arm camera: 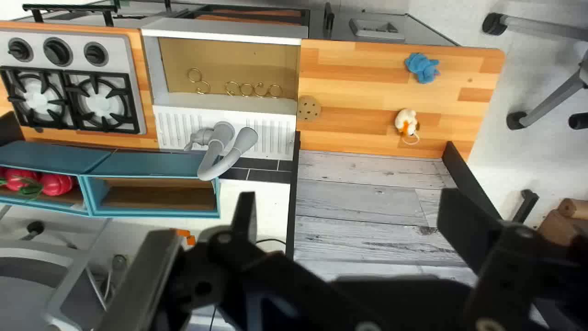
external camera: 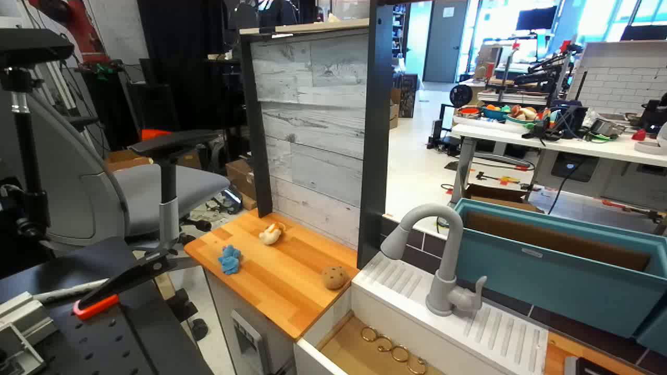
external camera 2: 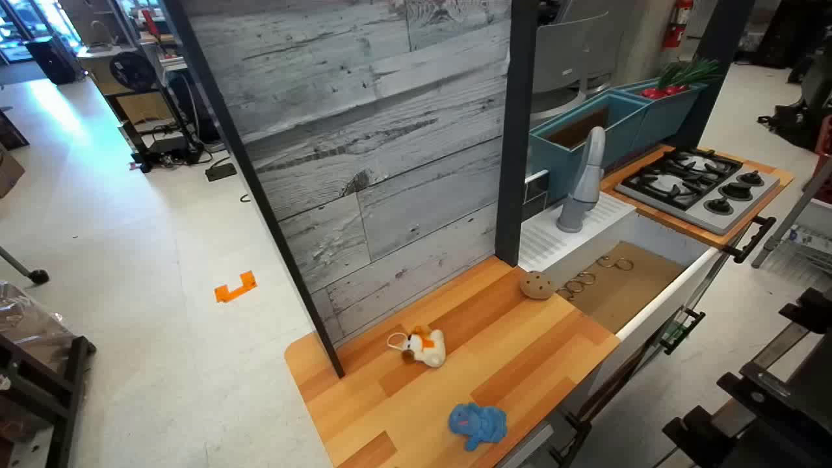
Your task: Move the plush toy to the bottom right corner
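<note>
The plush toy is a small lumpy cream-beige toy with an orange patch and a white loop. It lies on the wooden countertop [external camera: 255, 281] near the grey plank wall and shows in both exterior views, as plush toy [external camera: 270, 234] and plush toy [external camera 2: 428, 348]. The wrist view shows the plush toy [arm camera: 406, 122] at upper right. A countertop corner [external camera: 297, 328] beside the sink's front also shows in an exterior view [external camera 2: 606, 340]; which corner is meant I cannot tell. My gripper [arm camera: 349, 202] is open with nothing between its fingers. I do not see it in the exterior views.
A blue plush [external camera 2: 478, 424] lies near the counter's front edge. A tan dotted round piece [external camera 2: 537, 285] sits at the sink side. The plank wall [external camera 2: 390, 169] rises behind the counter. The white sink [arm camera: 225, 103], grey faucet [arm camera: 218, 147] and stove [arm camera: 69, 87] stand alongside.
</note>
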Tool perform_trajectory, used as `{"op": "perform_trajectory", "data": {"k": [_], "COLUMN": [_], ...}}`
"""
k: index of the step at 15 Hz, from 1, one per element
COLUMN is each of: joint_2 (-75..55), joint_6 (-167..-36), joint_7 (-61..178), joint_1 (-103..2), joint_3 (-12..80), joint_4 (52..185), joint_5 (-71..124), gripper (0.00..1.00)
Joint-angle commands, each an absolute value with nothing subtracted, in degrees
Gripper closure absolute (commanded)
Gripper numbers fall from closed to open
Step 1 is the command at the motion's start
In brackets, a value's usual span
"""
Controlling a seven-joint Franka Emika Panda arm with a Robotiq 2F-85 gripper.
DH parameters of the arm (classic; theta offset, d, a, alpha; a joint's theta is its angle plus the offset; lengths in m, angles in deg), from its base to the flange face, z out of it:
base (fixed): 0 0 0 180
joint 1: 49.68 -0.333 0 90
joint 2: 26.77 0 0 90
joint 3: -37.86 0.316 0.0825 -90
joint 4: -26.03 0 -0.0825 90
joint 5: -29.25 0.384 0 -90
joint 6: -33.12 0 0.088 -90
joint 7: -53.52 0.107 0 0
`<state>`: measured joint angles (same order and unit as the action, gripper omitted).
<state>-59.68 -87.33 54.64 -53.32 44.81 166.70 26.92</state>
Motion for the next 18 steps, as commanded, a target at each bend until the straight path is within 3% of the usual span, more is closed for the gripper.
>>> {"op": "perform_trajectory", "data": {"k": [1,12,18], "joint_2": [-59.6,-59.6,-51.0], "joint_6": [-87.2,-87.2,-91.2], "joint_7": [54.9,54.9,54.7], "joint_1": [-53.8,-53.8,-54.8], "joint_3": [44.4,44.4,46.1], "joint_4": [166.6,166.6,164.3], "joint_5": [26.6,26.6,26.2], "gripper": [0.00,0.00,0.00]}}
